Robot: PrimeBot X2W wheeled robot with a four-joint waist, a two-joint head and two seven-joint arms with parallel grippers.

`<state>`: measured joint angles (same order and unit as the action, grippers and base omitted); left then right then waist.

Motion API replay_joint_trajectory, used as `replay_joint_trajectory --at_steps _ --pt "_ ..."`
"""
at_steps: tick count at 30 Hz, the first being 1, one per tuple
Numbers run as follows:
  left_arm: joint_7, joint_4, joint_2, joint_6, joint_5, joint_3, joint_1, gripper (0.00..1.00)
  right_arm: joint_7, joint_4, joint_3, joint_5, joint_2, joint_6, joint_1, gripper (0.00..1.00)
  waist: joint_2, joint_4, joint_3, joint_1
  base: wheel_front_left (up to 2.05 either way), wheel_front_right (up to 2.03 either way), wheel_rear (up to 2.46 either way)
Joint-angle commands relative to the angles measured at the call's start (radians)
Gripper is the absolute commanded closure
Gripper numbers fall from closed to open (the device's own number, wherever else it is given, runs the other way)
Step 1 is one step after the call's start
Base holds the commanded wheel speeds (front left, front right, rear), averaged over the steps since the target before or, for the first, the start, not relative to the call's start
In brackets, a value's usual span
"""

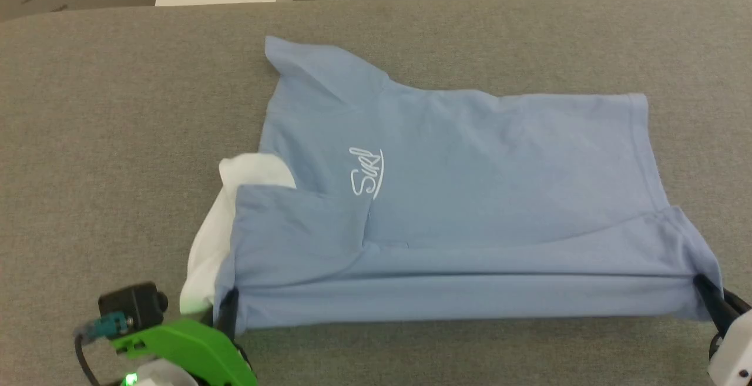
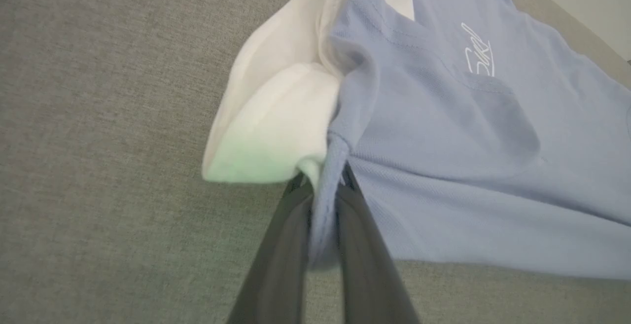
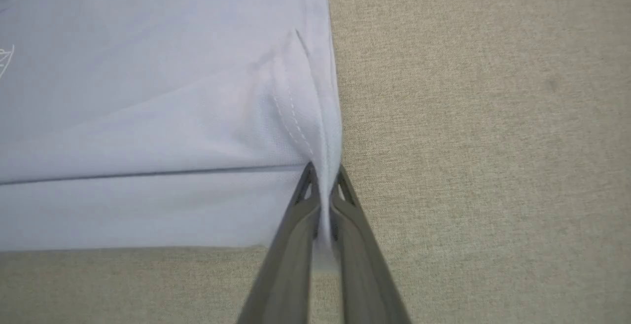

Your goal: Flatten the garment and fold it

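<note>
**Both claws pinch the near edge, with the shirt stretched between them**

At the left, our left gripper (image 1: 228, 309) is clenched on the garment (image 1: 470, 198). In the left wrist view its two dark fingers (image 2: 276, 245) trap a bunched fold of blue cloth at the near shoulder corner. Just beside that pinch, the white inner panel (image 1: 205, 245) spills out from under the blue layer onto the grey table (image 1: 117, 110).

Moving right, the script (image 1: 365, 173) sits sideways on the chest, so we read the shirt as lying with its collar end to our left and its hem (image 1: 646, 151) to our right. Its long axis runs across the table, parallel to the line between our two claws. The far sleeve (image 1: 305, 69) is rucked up at the far left corner.

At the right, our right gripper (image 1: 702, 286) is also clamped shut on cloth. Its wrist view shows the hem corner nipped between the fingertips.

The whole body of the shirt lies ahead of both claws, away from us, and the near edge is drawn into a straight line between them. Neither arm is nearer, since each holds its own end. We judge that the next move must carry both corners together, keeping that edge level.
</note>
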<state>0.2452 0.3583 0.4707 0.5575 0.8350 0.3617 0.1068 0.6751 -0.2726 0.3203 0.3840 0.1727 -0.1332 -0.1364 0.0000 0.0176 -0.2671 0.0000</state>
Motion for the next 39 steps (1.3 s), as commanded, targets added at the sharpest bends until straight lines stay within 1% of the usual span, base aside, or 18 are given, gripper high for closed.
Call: replay_joint_trajectory --at_steps 1,4,7,13,18,19,20,21,26,31,33,36,37,38,39 --pt "-0.003 0.001 0.012 0.024 0.005 -0.022 0.032 1.00 0.008 -0.002 0.027 -0.007 0.003 0.002 -0.018 1.00 0.0000 -0.006 0.001 0.0000 0.00 0.00 0.00" --pt "-0.008 0.007 -0.009 0.031 0.025 -0.018 0.079 1.00 0.025 0.002 0.038 -0.015 -0.009 0.002 -0.050 1.00 0.0000 -0.015 -0.002 0.0000 0.00 0.00 0.00" --pt "-0.017 -0.017 -0.039 0.026 0.045 -0.002 0.117 1.00 0.030 0.018 0.047 -0.027 -0.028 0.002 -0.079 1.00 0.0000 -0.025 -0.003 0.0000 0.00 0.00 0.00" --pt "-0.032 -0.093 -0.092 -0.010 0.079 0.021 0.130 1.00 0.020 0.053 0.044 -0.045 -0.046 0.002 -0.103 1.00 0.0000 -0.040 0.007 0.0000 0.00 0.00 0.00" --pt "-0.059 -0.147 -0.105 -0.043 0.082 0.013 0.094 1.00 -0.004 0.075 0.029 -0.049 -0.045 0.002 -0.092 1.00 0.0000 -0.053 0.024 0.0000 0.00 0.00 0.00" --pt "-0.064 -0.155 -0.105 -0.048 0.082 0.010 0.088 0.76 -0.012 0.078 0.030 -0.051 -0.046 0.002 -0.088 0.65 0.0000 -0.055 0.027 0.0000 0.00 0.00 0.00" --pt "-0.075 -0.163 -0.109 -0.054 0.083 0.003 0.080 0.31 -0.019 0.082 0.025 -0.052 -0.045 0.002 -0.085 0.53 0.0000 -0.057 0.033 0.0000 0.00 0.00 0.00" --pt "-0.080 -0.169 -0.110 -0.057 0.084 -0.001 0.076 0.00 -0.023 0.084 0.020 -0.050 -0.045 0.002 -0.083 0.00 0.0000 -0.058 0.037 0.0000 0.00 0.00 0.00" --pt "-0.119 -0.167 -0.120 -0.068 0.102 -0.040 0.091 0.00 -0.052 0.072 0.017 -0.041 -0.047 0.002 -0.078 0.00 0.0000 -0.062 0.063 0.0000 0.00 0.00 0.00" --pt "-0.186 -0.079 -0.117 -0.065 0.122 -0.119 0.158 0.00 -0.081 0.023 0.039 -0.037 -0.055 0.002 -0.082 0.00 0.0000 -0.060 0.082 0.0000 0.00 0.00 0.00" --pt "-0.218 -0.032 -0.093 -0.052 0.101 -0.156 0.185 0.00 -0.106 -0.008 0.055 -0.050 -0.059 0.002 -0.078 0.00 0.0000 -0.059 0.084 0.0000 0.00 0.00 0.00" --pt "-0.284 0.042 -0.056 -0.030 0.032 -0.197 0.192 0.00 -0.186 -0.056 0.079 -0.090 -0.069 0.002 -0.053 0.00 0.0000 -0.056 0.082 0.0000 0.00 0.00 0.00" --pt "-0.304 0.060 -0.042 -0.033 0.004 -0.197 0.186 0.00 -0.217 -0.067 0.081 -0.104 -0.071 0.002 -0.043 0.00 0.0000 -0.055 0.081 0.0000 0.00 0.00 0.00" --pt "-0.323 0.081 -0.023 -0.048 -0.030 -0.186 0.172 0.00 -0.256 -0.079 0.077 -0.123 -0.073 0.002 -0.031 0.00 0.0000 -0.053 0.080 0.0000 0.00 0.00 0.00" --pt "-0.340 0.094 -0.015 -0.066 -0.050 -0.174 0.157 0.00 -0.287 -0.085 0.072 -0.140 -0.072 0.002 -0.024 0.00 0.0000 -0.051 0.078 0.0000 0.00 0.00 0.00"
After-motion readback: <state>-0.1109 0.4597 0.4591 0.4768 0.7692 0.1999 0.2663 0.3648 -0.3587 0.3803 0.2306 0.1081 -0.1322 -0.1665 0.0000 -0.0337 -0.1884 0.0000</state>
